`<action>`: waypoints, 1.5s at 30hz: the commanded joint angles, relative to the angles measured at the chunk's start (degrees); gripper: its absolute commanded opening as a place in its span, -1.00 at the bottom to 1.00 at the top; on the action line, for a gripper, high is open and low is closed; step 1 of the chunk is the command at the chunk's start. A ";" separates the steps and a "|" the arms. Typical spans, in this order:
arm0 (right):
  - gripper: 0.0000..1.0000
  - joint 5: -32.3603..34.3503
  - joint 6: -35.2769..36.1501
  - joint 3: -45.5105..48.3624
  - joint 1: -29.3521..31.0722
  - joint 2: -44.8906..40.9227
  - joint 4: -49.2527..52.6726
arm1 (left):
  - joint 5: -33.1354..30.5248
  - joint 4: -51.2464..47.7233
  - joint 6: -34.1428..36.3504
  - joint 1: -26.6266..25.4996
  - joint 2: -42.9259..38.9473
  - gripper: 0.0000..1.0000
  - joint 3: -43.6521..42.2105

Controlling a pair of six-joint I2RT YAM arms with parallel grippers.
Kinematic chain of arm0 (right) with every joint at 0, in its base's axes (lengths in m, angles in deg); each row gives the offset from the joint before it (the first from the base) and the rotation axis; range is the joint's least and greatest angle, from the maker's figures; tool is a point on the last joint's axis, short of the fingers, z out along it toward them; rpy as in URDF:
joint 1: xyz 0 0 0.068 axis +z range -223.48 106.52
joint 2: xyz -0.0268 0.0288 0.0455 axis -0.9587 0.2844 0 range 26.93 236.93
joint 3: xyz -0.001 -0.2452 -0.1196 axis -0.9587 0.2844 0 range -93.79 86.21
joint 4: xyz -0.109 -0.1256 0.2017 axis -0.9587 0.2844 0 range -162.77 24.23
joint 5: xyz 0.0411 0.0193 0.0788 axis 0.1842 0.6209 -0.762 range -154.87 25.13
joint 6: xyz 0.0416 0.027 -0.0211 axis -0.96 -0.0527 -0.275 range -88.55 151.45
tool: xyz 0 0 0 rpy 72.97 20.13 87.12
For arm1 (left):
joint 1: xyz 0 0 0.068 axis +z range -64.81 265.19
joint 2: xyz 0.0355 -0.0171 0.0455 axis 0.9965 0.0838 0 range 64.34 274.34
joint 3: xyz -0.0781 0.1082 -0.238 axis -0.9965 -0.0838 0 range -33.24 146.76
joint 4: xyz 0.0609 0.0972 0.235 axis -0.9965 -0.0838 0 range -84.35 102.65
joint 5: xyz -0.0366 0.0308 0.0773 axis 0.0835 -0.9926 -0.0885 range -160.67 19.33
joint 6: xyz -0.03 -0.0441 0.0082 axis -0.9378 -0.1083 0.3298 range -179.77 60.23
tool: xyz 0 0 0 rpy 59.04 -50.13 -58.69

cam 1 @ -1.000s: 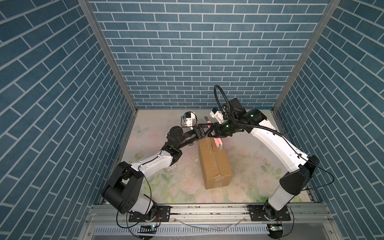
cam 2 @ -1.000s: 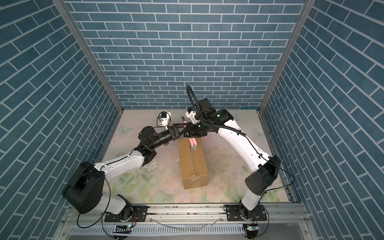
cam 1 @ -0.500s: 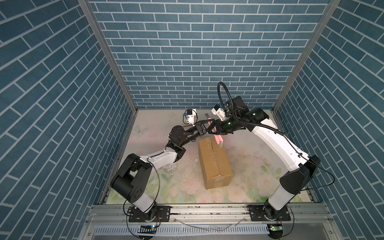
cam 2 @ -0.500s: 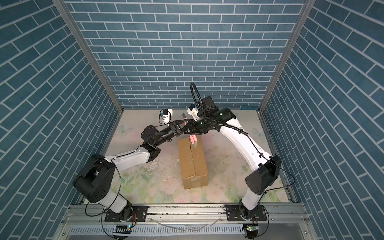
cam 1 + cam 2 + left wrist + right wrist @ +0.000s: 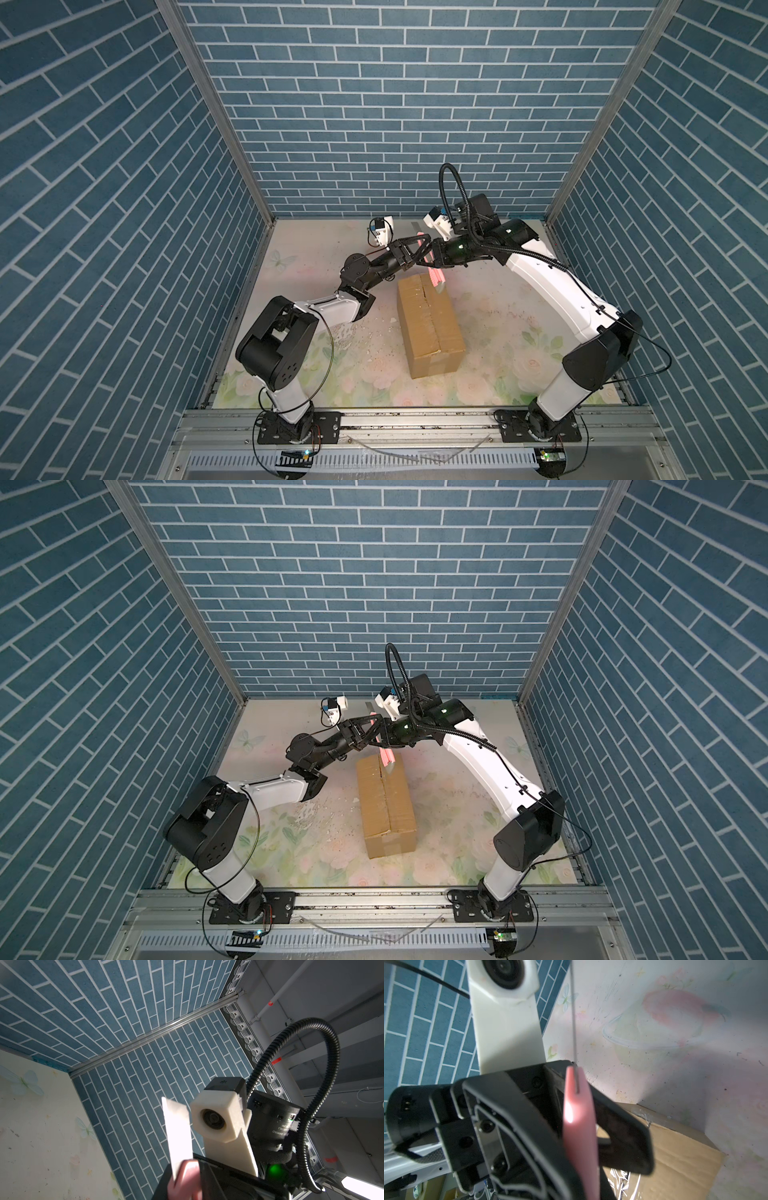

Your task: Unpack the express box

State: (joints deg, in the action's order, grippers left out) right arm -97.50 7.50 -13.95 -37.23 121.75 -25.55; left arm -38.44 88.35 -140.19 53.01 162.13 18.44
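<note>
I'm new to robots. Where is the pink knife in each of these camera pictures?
In a top view: the pink knife sits near the middle, handle overlapping the express box's far end.
In a top view: same place.
Left wrist view: close up, pale blade beside a white camera housing.
Right wrist view: close up, pink handle, blade edge-on.
Shared landmark: blue brick wall.

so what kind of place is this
Probably a robot test cell: blue-brick wall panels, two arms bolted to a front rail, a floral mat under the express box.
</note>
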 commanded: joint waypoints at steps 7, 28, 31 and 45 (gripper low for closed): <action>-0.54 -0.44 -8.78 8.84 -0.79 -8.80 -12.17 | -3.91 3.01 1.58 0.77 0.99 -1.00 -0.13; -0.24 -1.64 -16.25 20.04 -0.74 -15.89 -27.33 | -9.00 4.89 2.12 0.98 0.22 -1.00 -1.50; -0.23 -2.05 -16.79 20.96 -0.82 -16.20 -28.89 | -9.66 4.89 2.11 0.97 0.07 -1.00 -0.86; -0.24 -11.44 -20.53 18.12 -4.65 -9.81 -40.79 | -14.06 4.46 0.44 0.96 1.77 -1.00 5.91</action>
State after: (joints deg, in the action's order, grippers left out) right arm -103.59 -10.79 6.44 -41.49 109.88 -61.77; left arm -50.96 92.48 -140.12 53.66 162.88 22.42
